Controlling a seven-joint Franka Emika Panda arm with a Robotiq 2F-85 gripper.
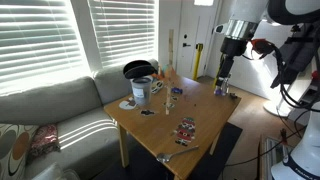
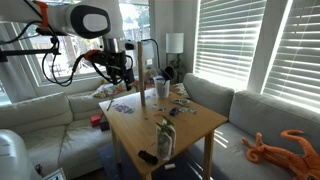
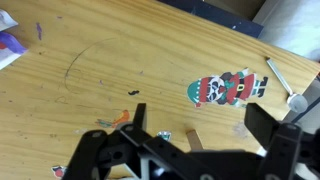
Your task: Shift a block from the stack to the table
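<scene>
Light-brown wooden table [image 1: 205, 118] bears a tall thin upright wooden stick, flat cutouts, a spoon and a bucket; above it is the gripper [image 1: 224, 80], whose jaws stand apart.

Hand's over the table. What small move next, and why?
Probably lower the hand slightly and centre it on the small brown piece before closing. In the wrist view the jaws stand open, empty, and that piece lies on the table roughly between them. Whether it is a block I cannot tell.
</scene>
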